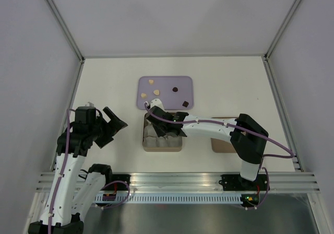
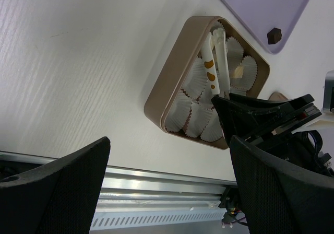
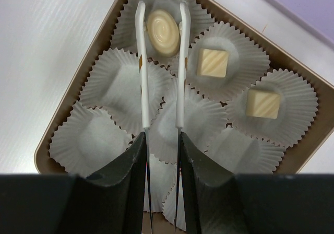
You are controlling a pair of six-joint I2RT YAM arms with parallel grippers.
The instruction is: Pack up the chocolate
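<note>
Progress is judged at about one third. The shallow tan square box (image 2: 169, 74) is lined with white crinkled paper cups (image 3: 112, 85). Two ridged cream square chocolates (image 3: 214, 62) already sit in adjoining cups along one wall. The right gripper (image 3: 162, 140) is clenched on slender white tongs (image 3: 142, 77). The tong tips pinch a pale cream oval chocolate (image 3: 163, 26) over the corner cup; whether it rests on the paper cannot be told. About six cups show no chocolate. On the lavender rectangular tray (image 1: 167, 82) beyond the box, three cream pieces (image 1: 156, 92) and at least two dark brown squares (image 1: 175, 89) are left to be moved. The left gripper (image 1: 110, 124) hangs released, well apart from the box, holding nothing.
</note>
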